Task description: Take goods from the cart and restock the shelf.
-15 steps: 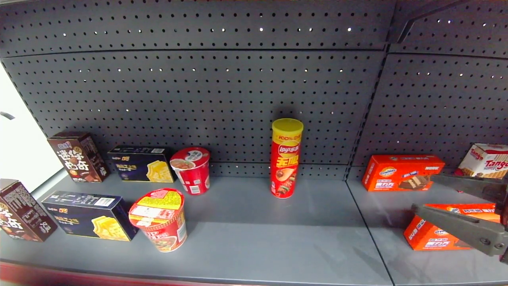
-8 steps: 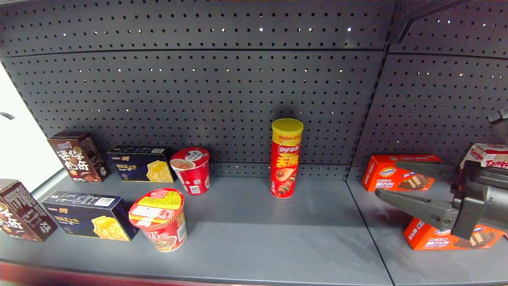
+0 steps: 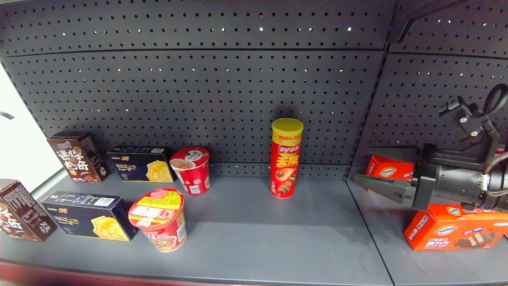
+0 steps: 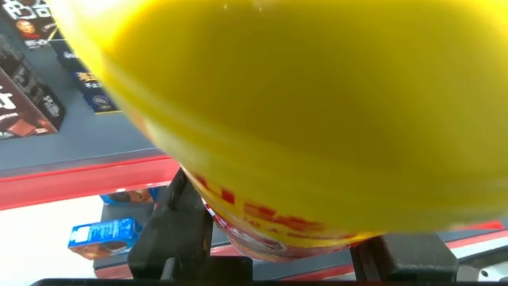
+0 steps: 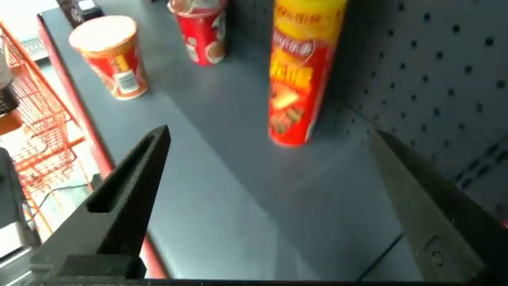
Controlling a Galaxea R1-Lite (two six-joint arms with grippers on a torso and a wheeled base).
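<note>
The right pincer [image 3: 360, 165] hangs over the right-hand part of the grey metal shelf [image 3: 258, 238]. Its two dark fingers are spread wide apart with nothing between them, and they point toward the robot's left. Just behind it a flat orange cardboard box [image 3: 383, 169] lies against the perforated back wall. A second orange box [image 3: 456, 230] lies nearer the front edge, under the arm.

An upright red crisp tube with a yellow lid [image 3: 286, 159] stands near the back wall, well apart from those fingers.

The left pincer [image 4: 282, 246] is clamped on a second red tube with a yellow lid [image 4: 302, 103], held out in front of the shelf's red front rim.

To the left of the standing tube sit two red noodle cups, one at the back [image 3: 192, 169] and one at the front [image 3: 160, 218]. Beyond them are two dark blue boxes [image 3: 89, 214] and two brown boxes [image 3: 77, 157]. In the right wrist view an orange wire cart [image 5: 36, 135] stands off the shelf's front edge.
</note>
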